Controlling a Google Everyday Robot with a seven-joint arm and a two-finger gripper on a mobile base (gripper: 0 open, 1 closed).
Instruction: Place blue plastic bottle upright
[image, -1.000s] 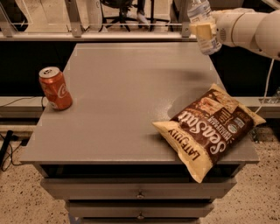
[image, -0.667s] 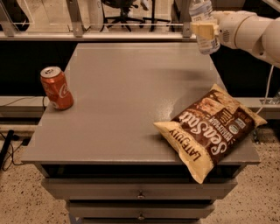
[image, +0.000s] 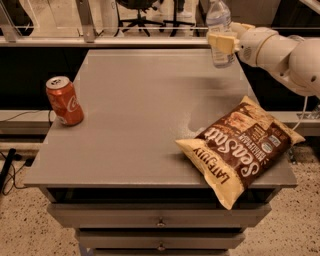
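The blue plastic bottle (image: 218, 20) hangs upright above the far right part of the grey table (image: 145, 110); it is clear, with a pale label. My gripper (image: 223, 44) is shut on the bottle's middle, its cream fingers (image: 221, 42) across the front, and the white arm (image: 280, 50) reaches in from the right. The bottle's base sits a little above the tabletop near the back edge. Its cap is cut off by the top of the view.
A red soda can (image: 64, 100) stands upright near the table's left edge. A brown and yellow chip bag (image: 240, 147) lies at the front right, overhanging the edge. Drawers (image: 160, 220) sit below the tabletop. A rail and chair legs stand behind.
The gripper and bottle have shifted slightly left and a little lower over the back right of the table. The can and chip bag have not moved.
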